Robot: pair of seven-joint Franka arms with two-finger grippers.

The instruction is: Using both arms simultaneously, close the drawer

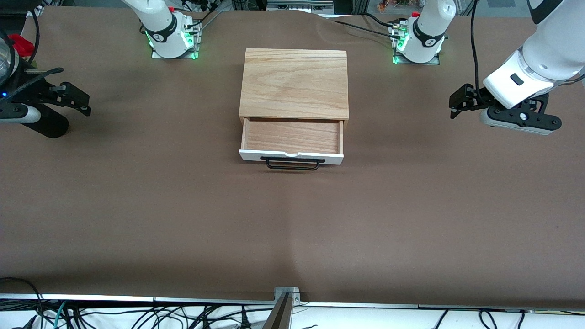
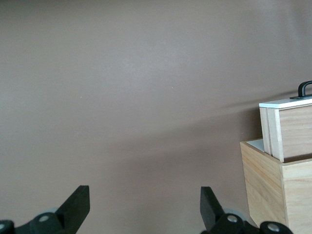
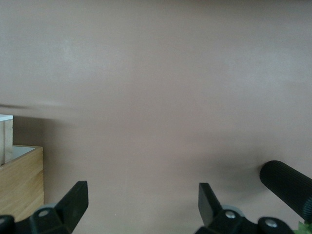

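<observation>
The oak-coloured box (image 1: pixel 295 82) stands mid-table between the two arm bases. Its drawer (image 1: pixel 292 136) is pulled out toward the front camera and is empty, with a white front panel (image 1: pixel 291 157) and a black wire handle (image 1: pixel 292 163). My left gripper (image 1: pixel 455 104) is open and empty over the bare table toward the left arm's end, well apart from the box. My right gripper (image 1: pixel 84 101) is open and empty toward the right arm's end. The left wrist view shows my open left gripper (image 2: pixel 145 195), the drawer (image 2: pixel 292 126) and the handle (image 2: pixel 304 88). The right wrist view shows my open right gripper (image 3: pixel 143 191) and the box (image 3: pixel 19 180).
Brown cloth covers the table (image 1: pixel 183 214). The arm bases (image 1: pixel 171 39) (image 1: pixel 418 45) stand with cables beside the box, farther from the front camera. A black ribbed cylinder (image 1: pixel 48 122) lies by the right gripper and shows in the right wrist view (image 3: pixel 287 187). A metal bracket (image 1: pixel 287 292) sits at the near edge.
</observation>
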